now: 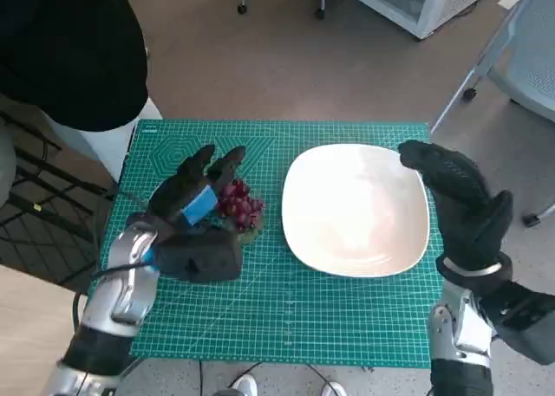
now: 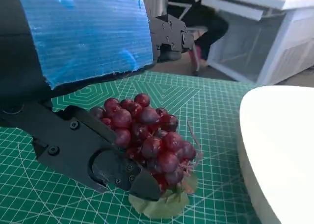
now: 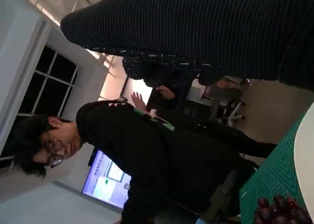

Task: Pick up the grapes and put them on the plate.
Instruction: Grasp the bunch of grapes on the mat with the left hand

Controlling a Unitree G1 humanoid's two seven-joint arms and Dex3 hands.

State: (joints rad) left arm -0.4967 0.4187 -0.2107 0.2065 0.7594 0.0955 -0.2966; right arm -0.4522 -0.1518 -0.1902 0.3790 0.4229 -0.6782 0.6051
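Observation:
The bunch of dark red grapes [image 1: 240, 204] [image 2: 147, 133] lies on the green mat [image 1: 286, 309], on its pale green leaf, just left of the white plate [image 1: 355, 210] [image 2: 284, 145]. My left hand [image 1: 195, 218] [image 2: 88, 42] is spread over the bunch from the near-left side. Its fingers [image 2: 169, 35] reach past the far side, well above the fruit, and its lower black finger [image 2: 98, 158] is still short of the near side of the bunch. My gloved right hand [image 1: 460, 201] hovers over the plate's right rim and holds nothing. The right wrist view shows the grapes [image 3: 279, 211] small in a corner.
A person in a black top [image 1: 69, 41] [image 3: 147, 155] stands close beyond the table's far left corner. Office chair legs and wheels [image 1: 473, 88] and a white cabinet [image 1: 416, 2] stand on the floor beyond the table. The mat's edges mark the table's limits.

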